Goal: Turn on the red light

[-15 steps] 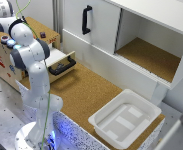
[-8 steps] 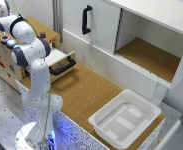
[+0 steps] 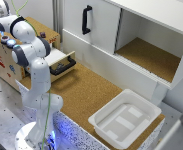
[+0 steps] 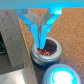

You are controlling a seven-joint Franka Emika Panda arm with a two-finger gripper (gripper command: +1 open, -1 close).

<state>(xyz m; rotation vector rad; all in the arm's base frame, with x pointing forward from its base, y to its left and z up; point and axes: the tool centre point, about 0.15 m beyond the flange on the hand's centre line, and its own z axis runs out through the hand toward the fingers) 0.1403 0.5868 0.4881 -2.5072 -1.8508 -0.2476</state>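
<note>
In the wrist view the red light (image 4: 46, 51) is a small dark-red dome in a silver-grey round housing on the cork surface. My gripper (image 4: 41, 43) hangs straight over it, fingers (image 4: 34, 29) drawn together, holding nothing, with the tips at the dome's edge. I cannot tell whether they touch it. A pale blue-white round button (image 4: 64, 76) glows right beside the red one. In the exterior view the arm (image 3: 33, 55) reaches over the wooden box (image 3: 3, 62) at the exterior view's left. The gripper and both buttons are hidden there.
A drawer (image 3: 61, 62) stands pulled out beside the arm. A white cabinet with a black handle (image 3: 86, 19) and an open compartment (image 3: 148, 55) runs along the back. A white plastic tray (image 3: 126, 120) sits on the cork counter at the exterior view's right.
The arm's upper part has shifted slightly over the box. Drawer, tray and cabinet have not moved.
</note>
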